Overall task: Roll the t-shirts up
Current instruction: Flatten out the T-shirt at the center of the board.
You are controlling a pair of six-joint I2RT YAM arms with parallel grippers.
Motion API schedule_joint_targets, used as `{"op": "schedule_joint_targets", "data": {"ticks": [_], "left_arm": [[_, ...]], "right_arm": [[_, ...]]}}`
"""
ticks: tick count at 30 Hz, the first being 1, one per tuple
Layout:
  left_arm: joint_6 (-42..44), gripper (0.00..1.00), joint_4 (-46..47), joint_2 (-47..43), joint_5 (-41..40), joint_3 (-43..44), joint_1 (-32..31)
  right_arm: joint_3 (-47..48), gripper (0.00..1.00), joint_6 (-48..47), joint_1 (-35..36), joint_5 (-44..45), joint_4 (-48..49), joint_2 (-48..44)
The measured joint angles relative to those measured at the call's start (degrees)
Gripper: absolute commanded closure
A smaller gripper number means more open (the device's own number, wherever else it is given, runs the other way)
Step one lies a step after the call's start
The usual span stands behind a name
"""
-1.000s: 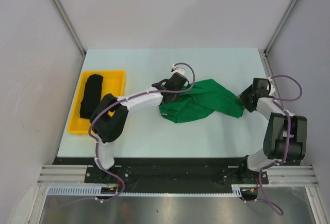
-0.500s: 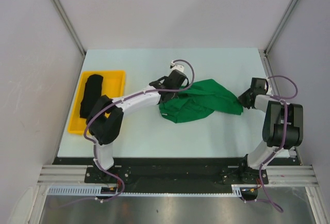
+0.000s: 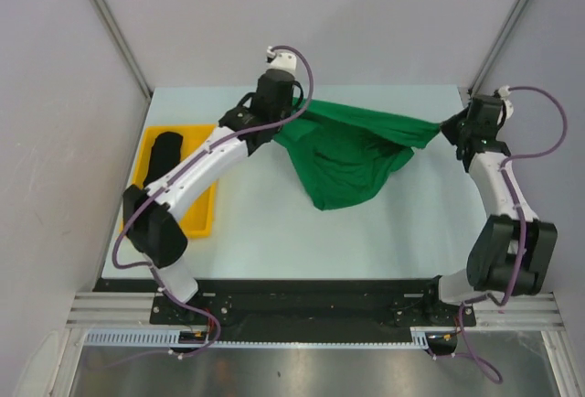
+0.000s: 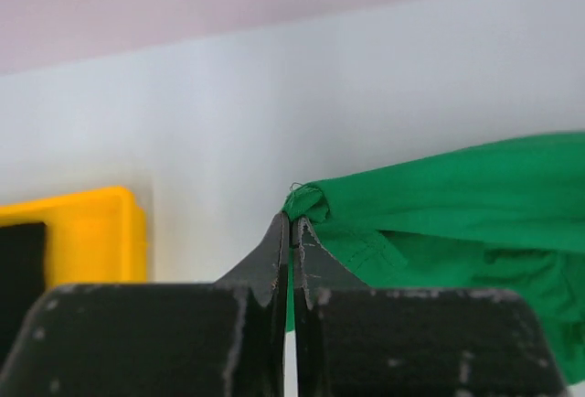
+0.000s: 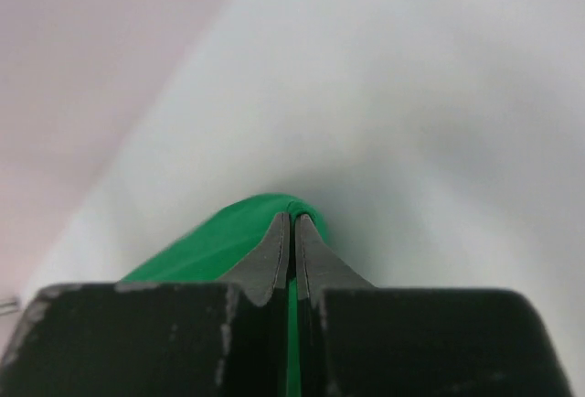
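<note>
The green t-shirt (image 3: 352, 155) hangs stretched above the table between both arms, its lower part sagging to a point. My left gripper (image 3: 291, 115) is shut on the shirt's left corner (image 4: 306, 203). My right gripper (image 3: 450, 128) is shut on the shirt's right corner (image 5: 274, 209). In both wrist views green cloth (image 5: 292, 342) shows pinched between the closed fingers. The black t-shirt (image 3: 163, 161) lies rolled in the yellow tray (image 3: 203, 205) at the left, partly hidden by my left arm; the left wrist view shows it as the black roll (image 4: 20, 269).
The yellow tray (image 4: 91, 232) sits at the table's left edge. Grey walls with metal posts (image 3: 110, 22) close in the table at the back and both sides. The arm bases stand on a black rail (image 3: 311, 301) at the near edge.
Both grippers closed on the green shirt's ends, rose and moved toward the back and apart. The crumpled shirt came off the table and now hangs spread between them.
</note>
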Motion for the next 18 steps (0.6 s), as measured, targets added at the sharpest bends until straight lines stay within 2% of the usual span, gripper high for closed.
{"op": "schedule_joint_targets", "data": {"ticks": [5,6,7,9,10,12,13,15,18], "left_arm": [[2.6,1.0,-0.1,-7.6,1.5,0.8,0.1],[2.5,1.0,-0.3,-9.1,2.3,0.7,-0.2],[2.5,1.0,-0.3,-10.8,3.9,0.3,-0.4],[2.0,1.0,0.6,-15.6,6.6,-4.0,-1.2],[1.4,1.0,0.9,-18.1,7.7,-7.0,-1.7],[-0.3,1.0,1.9,-22.1,9.2,-14.2,-2.8],[-1.3,1.0,2.1,-23.4,9.7,-17.9,-3.2],[-3.9,1.0,2.4,-23.5,10.8,-24.9,-3.9],[-6.9,1.0,0.2,-17.4,11.0,-29.6,-4.1]], "right_arm": [[5.2,1.0,0.0,0.0,0.3,-0.9,-8.9],[5.9,0.97,-0.1,0.0,0.5,-1.2,-9.7],[6.4,0.87,-0.2,0.0,0.6,-1.9,-10.1],[6.6,0.78,-0.5,-0.1,0.6,-3.6,-9.7],[6.6,0.63,-1.0,-0.1,0.5,-5.0,-8.7],[6.5,0.53,-1.8,0.2,0.4,-7.2,-5.9],[5.9,0.42,-2.5,0.7,0.5,-7.9,-4.2],[3.1,0.36,-3.5,2.4,1.0,-9.2,-2.2],[-4.0,0.39,-3.6,7.1,2.4,-10.7,-2.6]]}}
